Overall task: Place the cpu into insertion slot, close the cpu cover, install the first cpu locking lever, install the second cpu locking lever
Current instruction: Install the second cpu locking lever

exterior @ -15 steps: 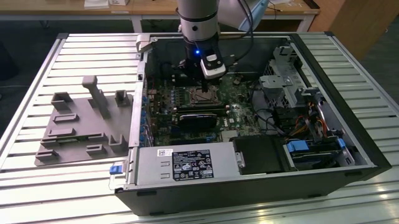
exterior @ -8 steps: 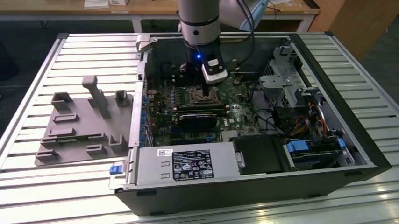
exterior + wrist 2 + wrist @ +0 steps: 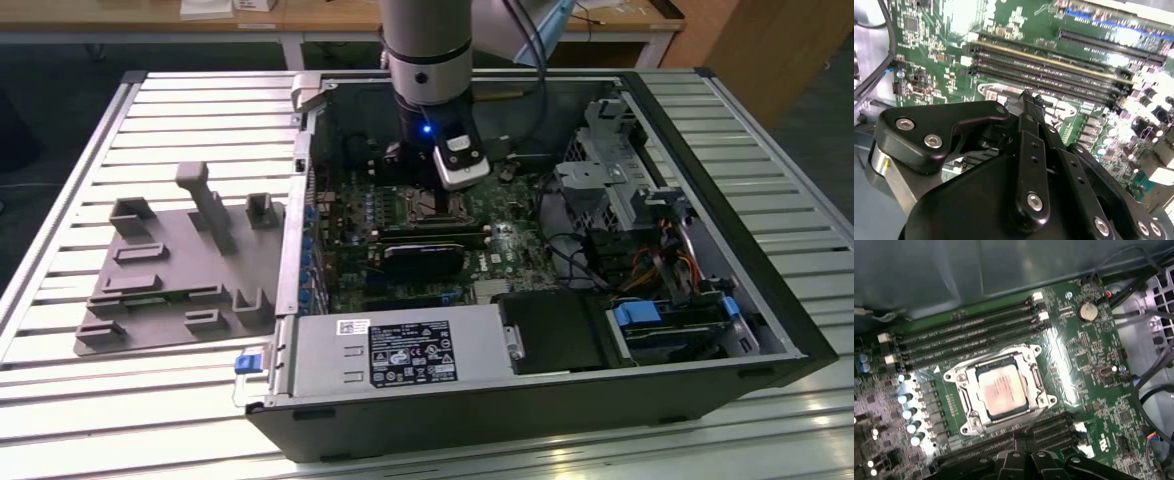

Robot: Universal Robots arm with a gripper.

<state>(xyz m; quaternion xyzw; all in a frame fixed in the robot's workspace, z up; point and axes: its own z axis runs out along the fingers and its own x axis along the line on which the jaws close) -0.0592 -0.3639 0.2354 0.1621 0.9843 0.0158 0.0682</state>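
Scene: open computer case (image 3: 534,390) lying on a slatted metal table (image 3: 80,400); green motherboard (image 3: 514,250) exposed inside; a grey fixture tray (image 3: 174,270) sits on the table at the exterior view's left of the case
Arm: it comes down from above into the case; gripper (image 3: 1026,95) hangs over the upper part of the board, near the socket area
Cpu (image 3: 1002,390): silver-grey top facing up; seated flat inside the insertion slot (image 3: 965,390), square with it, in the first wrist view
Cpu cover (image 3: 1030,371): silver frame lies down around the chip, its window showing the chip's top; it looks closed, though how fully it is latched cannot be told
Memory slots (image 3: 969,335): long dark rows run along both sides of the socket; more rows (image 3: 1054,70) show in the second wrist view
Fingers: in the second wrist view the dark fingertips (image 3: 1030,102) meet in a narrow point with no gap seen between them; nothing is held between them
Cpu relative to fingers: the chip lies apart from the gripper's black body (image 3: 1029,465) at the edge of the first wrist view; no contact between them; the fingertips sit at the edge of the socket's metal frame beside the memory rows
Black card (image 3: 427,250): stands across the board below the socket in the exterior view
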